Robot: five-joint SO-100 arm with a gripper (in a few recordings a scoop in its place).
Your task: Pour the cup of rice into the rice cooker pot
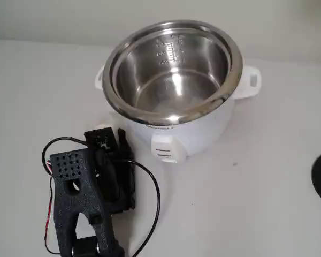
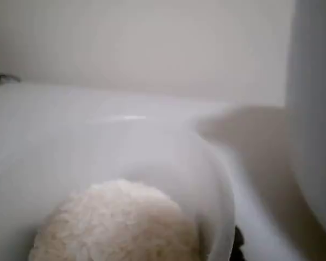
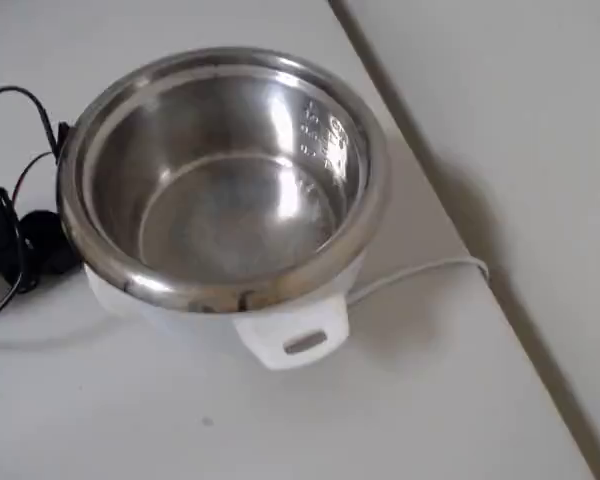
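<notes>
The gripper [image 1: 104,140] sits low on the bench [image 1: 246,203], seemingly closed on the cup [image 2: 217,217] of rice [image 2: 117,223]. The empty pot [image 1: 174,69] stands just right and beyond, rim higher.

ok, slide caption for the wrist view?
Wrist view: rice heaped in the cup, white cooker wall at right.

The fixed view looks down from high up at the rice cooker pot [image 1: 174,69] on the white worktop [image 1: 257,187]. The overhead view looks down closer at the same pot [image 3: 225,175]. The wrist view sits low, very close to the cup [image 2: 206,179].
</notes>
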